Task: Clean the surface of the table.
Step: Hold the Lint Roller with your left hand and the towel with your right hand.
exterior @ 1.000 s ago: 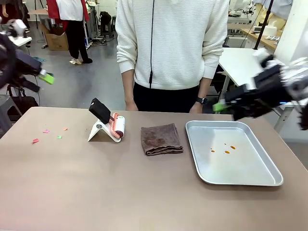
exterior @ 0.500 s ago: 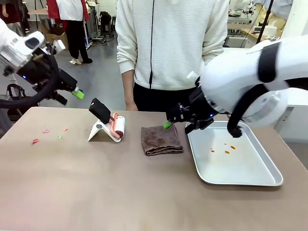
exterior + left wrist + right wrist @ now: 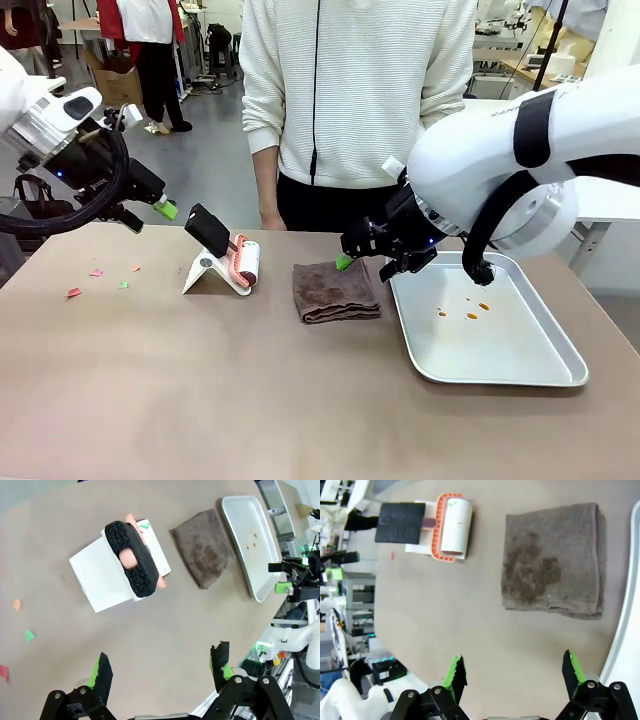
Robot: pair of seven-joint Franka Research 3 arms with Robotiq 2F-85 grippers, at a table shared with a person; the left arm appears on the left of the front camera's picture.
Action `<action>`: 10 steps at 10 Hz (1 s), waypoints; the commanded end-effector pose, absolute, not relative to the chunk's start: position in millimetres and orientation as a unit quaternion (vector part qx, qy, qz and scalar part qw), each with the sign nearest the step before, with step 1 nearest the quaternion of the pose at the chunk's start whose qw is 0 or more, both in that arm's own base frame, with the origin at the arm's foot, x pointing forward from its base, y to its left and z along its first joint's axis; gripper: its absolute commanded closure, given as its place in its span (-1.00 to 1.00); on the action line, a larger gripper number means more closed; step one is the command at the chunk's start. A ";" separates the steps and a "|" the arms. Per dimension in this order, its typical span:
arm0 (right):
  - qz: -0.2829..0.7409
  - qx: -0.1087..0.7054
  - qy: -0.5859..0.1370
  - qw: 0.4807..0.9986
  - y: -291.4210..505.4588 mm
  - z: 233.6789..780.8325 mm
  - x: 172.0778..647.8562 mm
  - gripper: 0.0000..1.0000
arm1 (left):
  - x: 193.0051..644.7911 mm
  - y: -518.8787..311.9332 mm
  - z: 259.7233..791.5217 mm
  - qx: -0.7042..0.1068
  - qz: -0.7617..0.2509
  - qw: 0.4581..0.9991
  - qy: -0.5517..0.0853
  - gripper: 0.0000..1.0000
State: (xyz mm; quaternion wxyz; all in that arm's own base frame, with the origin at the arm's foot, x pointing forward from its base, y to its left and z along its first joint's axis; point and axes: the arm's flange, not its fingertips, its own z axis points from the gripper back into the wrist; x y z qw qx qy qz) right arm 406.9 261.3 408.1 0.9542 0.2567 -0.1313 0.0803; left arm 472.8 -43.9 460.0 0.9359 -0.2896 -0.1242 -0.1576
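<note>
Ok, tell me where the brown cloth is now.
Front view: the folded brown cloth lies on the table, between the lint roller to its left and the metal tray to its right.

Smooth grey floor point(image 3: 200, 170) fills the upper left of the front view, with a cardboard box point(image 3: 120, 87) standing on it farther back. At upper right stands a white-topped table point(image 3: 495, 130), a cluttered wooden workbench point(image 3: 545, 72) behind it.

Brownish-tan table point(image 3: 200, 400), dark brown cloth point(image 3: 335, 290), silver tray point(image 3: 505, 345), orange-and-white lint roller point(image 3: 247, 262)
</note>
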 end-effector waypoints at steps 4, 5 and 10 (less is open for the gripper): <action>0.064 0.195 -0.131 0.970 271.1 406.9 448.1 -1.00 | 504.1 -56.0 458.7 -0.338 -0.126 0.925 -0.116 -1.00; 0.073 0.177 -0.114 0.975 274.5 403.6 467.7 -1.00 | 515.8 -59.9 455.3 -0.351 -0.111 0.924 -0.100 -1.00; 0.037 0.122 -0.064 0.990 291.6 353.9 534.2 -1.00 | 548.6 -79.6 435.5 -0.332 -0.052 0.940 -0.054 -1.00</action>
